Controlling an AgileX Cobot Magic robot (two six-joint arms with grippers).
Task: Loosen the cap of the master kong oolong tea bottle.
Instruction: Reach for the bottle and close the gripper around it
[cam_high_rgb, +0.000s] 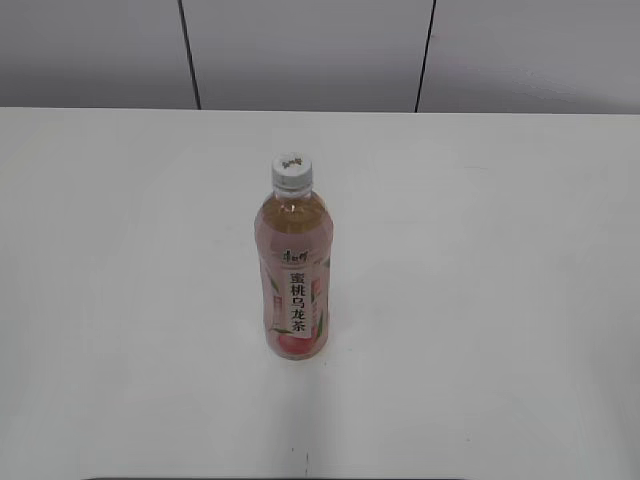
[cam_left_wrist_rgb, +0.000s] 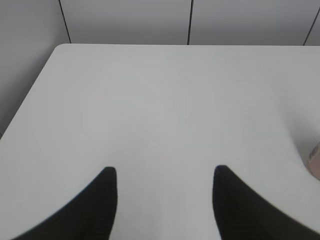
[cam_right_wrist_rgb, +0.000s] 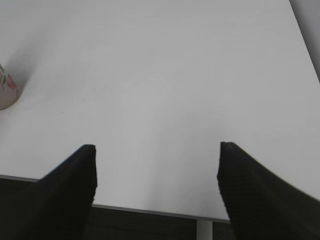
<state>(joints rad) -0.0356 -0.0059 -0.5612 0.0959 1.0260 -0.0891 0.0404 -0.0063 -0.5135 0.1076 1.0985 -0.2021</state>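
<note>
The master kong oolong tea bottle (cam_high_rgb: 292, 275) stands upright in the middle of the white table, its pink peach label and white strip of black characters facing me. Its white ribbed cap (cam_high_rgb: 292, 172) sits on the neck. No arm shows in the exterior view. My left gripper (cam_left_wrist_rgb: 164, 172) is open and empty over bare table; a sliver of the bottle (cam_left_wrist_rgb: 315, 159) shows at the right edge. My right gripper (cam_right_wrist_rgb: 156, 147) is open and empty above the table's near edge; the bottle's base (cam_right_wrist_rgb: 6, 92) shows at the far left.
The white table (cam_high_rgb: 500, 300) is backed by a grey panelled wall (cam_high_rgb: 300, 50). The table's left edge and rounded far corner (cam_left_wrist_rgb: 57, 50) show in the left wrist view. The near edge (cam_right_wrist_rgb: 150, 209) with dark floor below shows in the right wrist view.
</note>
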